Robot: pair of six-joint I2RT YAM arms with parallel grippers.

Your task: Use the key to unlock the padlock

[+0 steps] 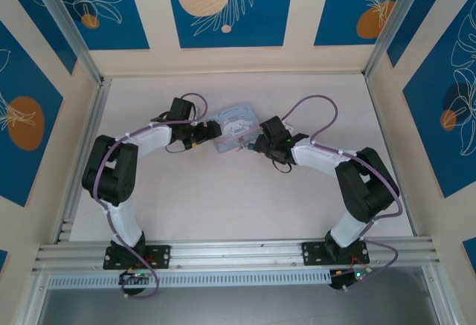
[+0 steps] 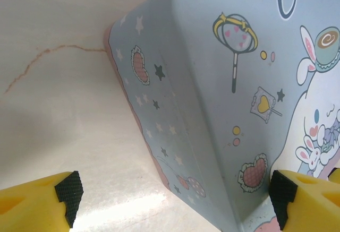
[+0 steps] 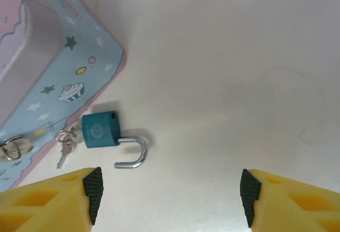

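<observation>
The padlock (image 3: 101,129) is a small teal block lying flat on the table beside the pale blue tin box (image 3: 58,78). Its silver shackle (image 3: 133,155) is swung out, one end free. The key (image 3: 65,146) sits at the padlock's other end on a ring with another key, against the box's side. My right gripper (image 3: 170,195) hovers open just short of the padlock, with bare table between its pads. My left gripper (image 2: 175,197) is open at the opposite end of the tin box (image 2: 212,110). Its left pad (image 2: 69,195) stands clear of the box and its right pad (image 2: 279,195) lies over the lid.
The tin box (image 1: 234,126) lies in the middle of the white table, between my left gripper (image 1: 212,133) and right gripper (image 1: 253,145). A metal latch (image 3: 10,149) sits on the box's side near the keys. Aluminium rails and patterned walls bound the table.
</observation>
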